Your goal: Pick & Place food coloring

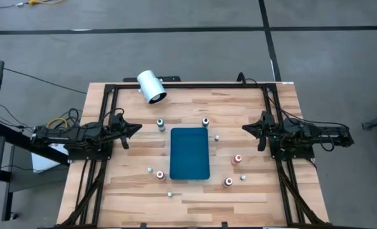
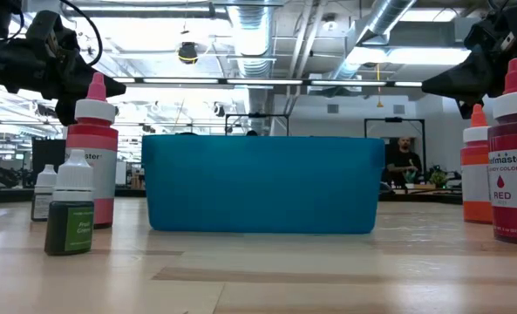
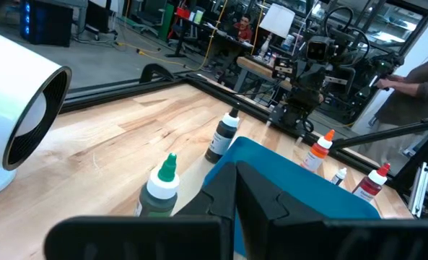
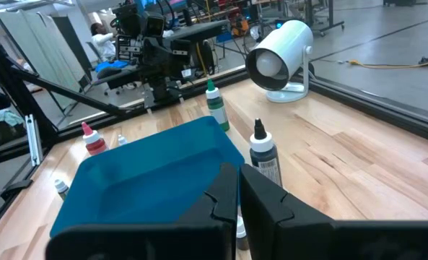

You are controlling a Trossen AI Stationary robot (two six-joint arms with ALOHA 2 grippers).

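Observation:
The food coloring bottles stand upright on their bases around the blue tray (image 1: 189, 153). A green-topped bottle (image 1: 161, 124) and a black-topped one (image 1: 205, 122) stand at its far end, an orange one and a red one (image 1: 238, 159) (image 1: 228, 182) on its right, and a pink-red one (image 1: 160, 175) on its left. Tiny bottles (image 1: 150, 170) stand among them. My left gripper (image 1: 139, 127) hovers shut left of the tray. My right gripper (image 1: 244, 128) hovers shut on the tray's right. In the left wrist view the green-topped bottle (image 3: 162, 189) stands just beyond my shut fingers (image 3: 235, 173).
A large white cylinder (image 1: 152, 87) lies at the table's far left corner. A black frame (image 1: 188, 84) runs along the far edge and both sides. People and other equipment show in the room beyond. Bare wood lies between each gripper and the nearest bottles.

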